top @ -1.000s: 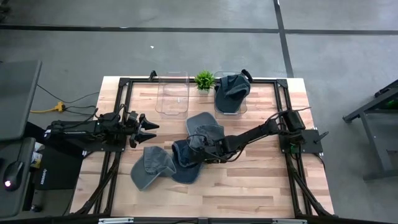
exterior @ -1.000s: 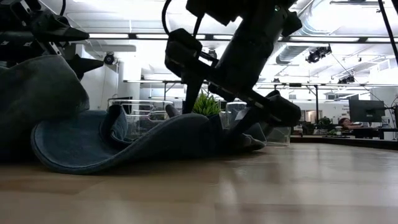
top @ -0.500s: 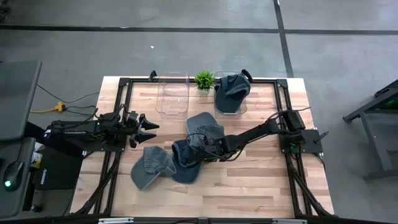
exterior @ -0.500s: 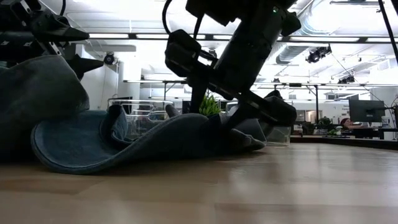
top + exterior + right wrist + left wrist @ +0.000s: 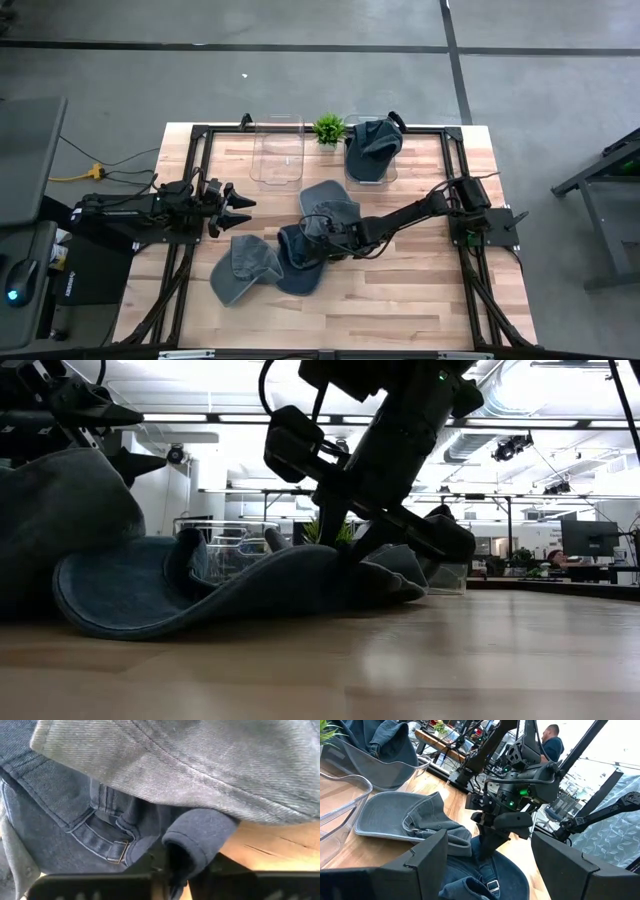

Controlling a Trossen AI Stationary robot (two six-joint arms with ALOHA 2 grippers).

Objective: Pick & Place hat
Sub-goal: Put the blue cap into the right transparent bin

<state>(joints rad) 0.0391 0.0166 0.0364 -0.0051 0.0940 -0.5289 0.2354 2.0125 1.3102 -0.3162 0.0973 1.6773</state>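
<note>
Reaching across the worktop toward its middle, right gripper pinching a fold of the dark denim hat, fingers closed on the cloth as seen in the right wrist view. Lying at the centre of the worktop, that dark denim hat, overlapping a grey hat just beyond it and touching another grey hat on its left. Resting in the far right clear bin, a fourth hat, beside a small green plant and an empty clear bin. Hovering at the left side, left gripper, fingers spread apart, holding nothing.
</note>
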